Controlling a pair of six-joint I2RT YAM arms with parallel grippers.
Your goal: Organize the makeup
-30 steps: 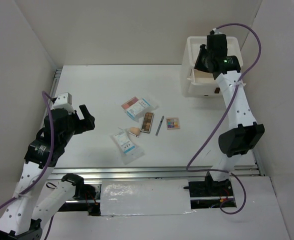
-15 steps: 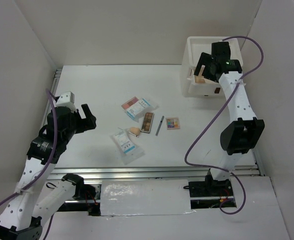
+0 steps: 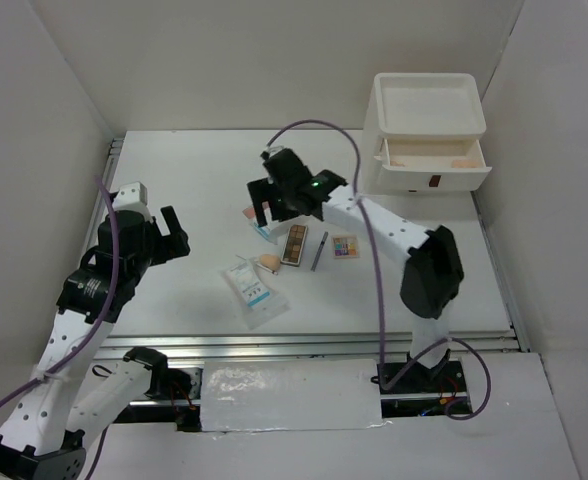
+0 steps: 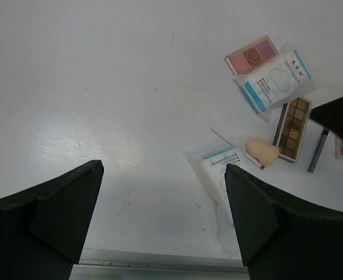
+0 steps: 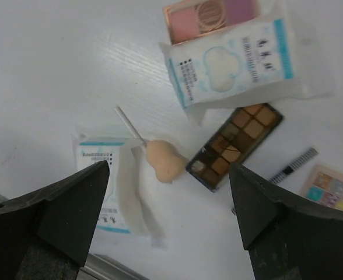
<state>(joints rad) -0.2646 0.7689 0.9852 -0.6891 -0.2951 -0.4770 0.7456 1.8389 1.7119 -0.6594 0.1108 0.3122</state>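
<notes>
The makeup lies in a cluster mid-table. It holds a pink compact, a white-and-blue sachet, a brown palette, a peach sponge, a second sachet, a grey pencil and a multicoloured palette. My right gripper hovers open above the sponge, holding nothing. In the top view it covers part of the compact. My left gripper stays open and empty left of the cluster. Its wrist view shows the second sachet beside the right finger.
The white drawer unit stands at the back right with its drawer pulled open and a peach shape inside. A thin white stick lies by the sponge. A metal rail runs along the near table edge.
My right arm has swung from the drawer unit down and left to above the makeup cluster, its jaws now open. The left arm has barely shifted.
</notes>
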